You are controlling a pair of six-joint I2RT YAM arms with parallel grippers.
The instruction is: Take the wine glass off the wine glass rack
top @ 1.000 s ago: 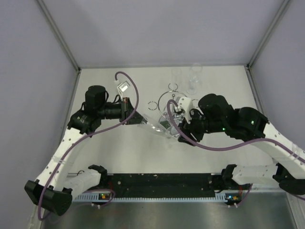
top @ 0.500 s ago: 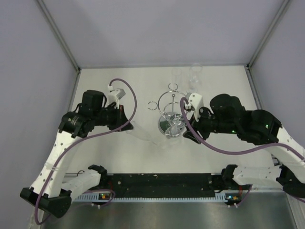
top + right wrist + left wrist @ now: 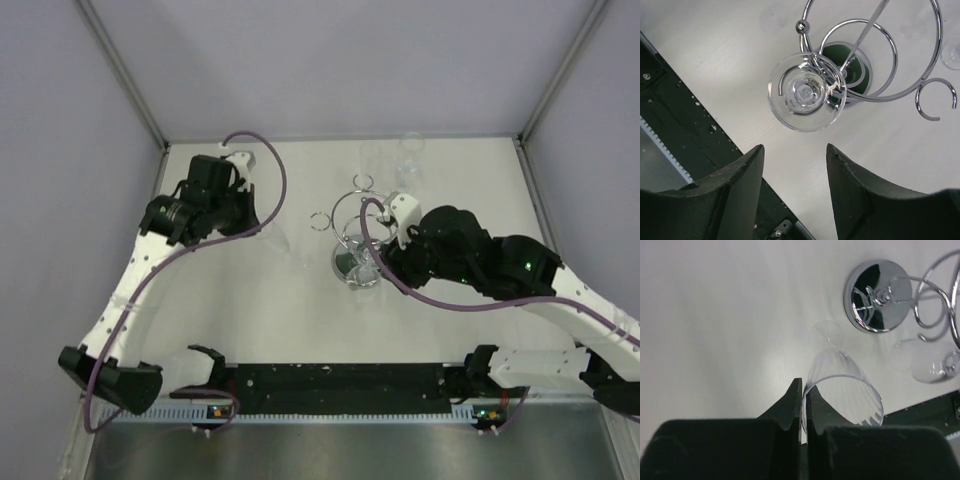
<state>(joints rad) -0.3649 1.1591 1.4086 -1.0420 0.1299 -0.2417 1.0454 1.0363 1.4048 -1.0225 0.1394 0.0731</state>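
Chrome wire rack with a round mirrored base (image 3: 865,290) stood about mid-worktop, on the white worktop (image 3: 250,320). The clear ribbed wine glass (image 3: 840,385) was off it, out to the rack's left and well apart from the base. The left hand (image 3: 803,390) was clamped on that glass, its two black fingers pinching the wall right at the rim, one inside and one outside. The glass was tilted, bowl towards the hand and foot pointing away at the worktop. I honestly couldn't tell if the foot was touching down or not.

A second clear glass (image 3: 805,92) hung upside down on the rack, its stem caught in one of the wire loops and its round foot facing up at the right wrist camera. The right hand (image 3: 795,150) was just beside the rack on its right, above that foot, fingers spread apart with nothing between them.

At the far edge of the worktop stood one more clear glass (image 3: 372,157) with a twin glass (image 3: 410,152) just beside it, both pretty faint.
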